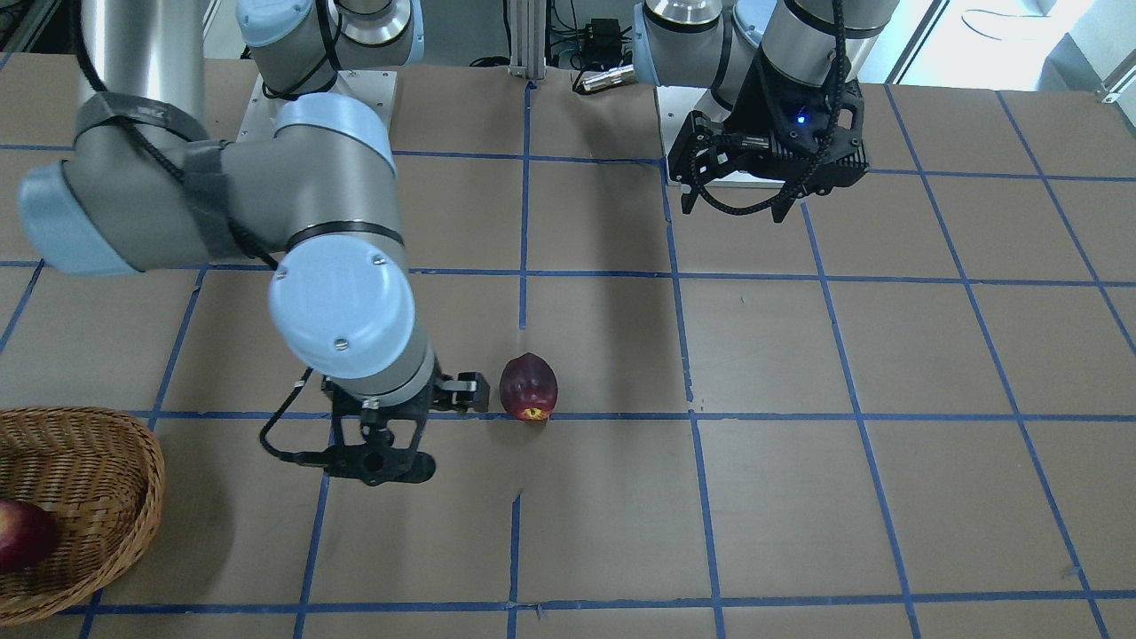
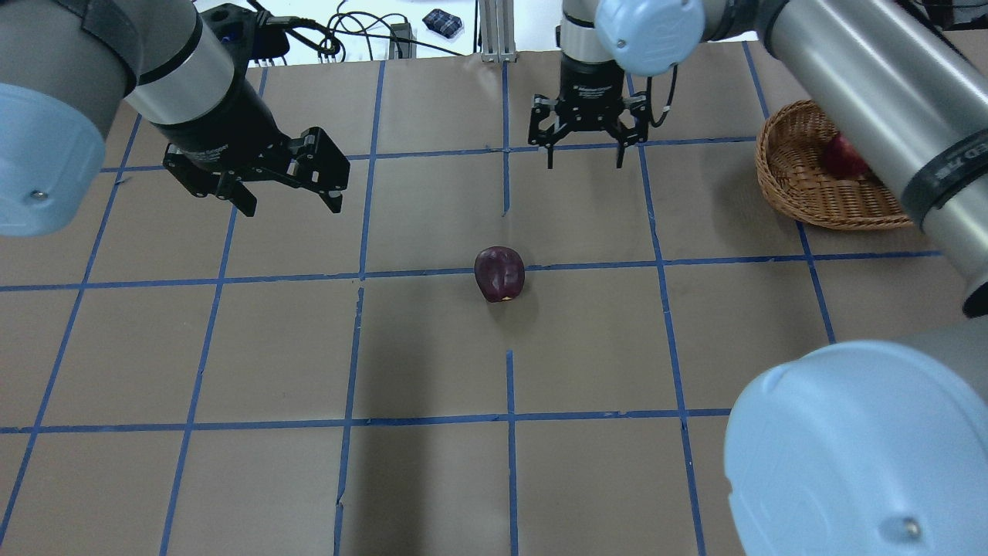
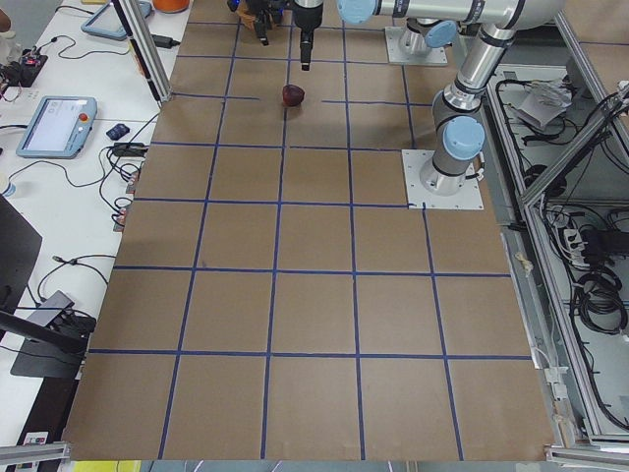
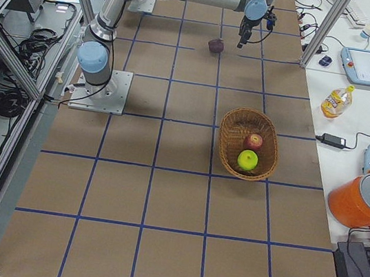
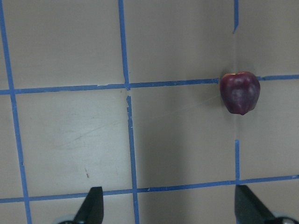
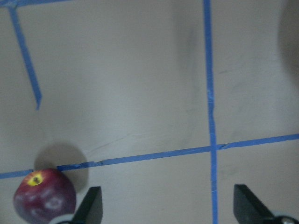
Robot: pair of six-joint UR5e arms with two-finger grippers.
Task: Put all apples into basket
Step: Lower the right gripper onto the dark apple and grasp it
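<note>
Nearest the overhead lens, the right arm's pale-blue elbow cap (image 2: 849, 448) fills the corner. Far out along that arm the right pincer (image 2: 584, 158) hangs above the table (image 2: 231, 479), spread wide and holding nothing. Its wrist view shows the maroon apple (image 6: 44, 198) lying on its side just outside one of the fingers (image 6: 91, 207), not in the gap between them. The apple's yellowish end is turned toward the operators' side.

The step in hand looks like the grasp of this last loose apple. To do it well, the pincer should shift sideways until the fruit sits midway in the gap. It can then come straight down and close across the widest part of the body. Coming down from here risks a fingertip clipping the round side and rolling the apple away. A centred hold matters, since the skin looks smooth and curved.

Further out, on the pincer's other side from that apple, the basket (image 4: 222, 143) holds the red apple (image 4: 254, 141) and the green apple (image 4: 247, 161) close together near its middle. There is open room at either end for a third. The rim is thick, so the load should clear it before release.

The left pincer (image 2: 292, 202), also wide and empty, hovers well apart beyond the maroon apple and seems no obstacle. The fruit lies well in from every table edge, so a small roll should not lose it.
</note>
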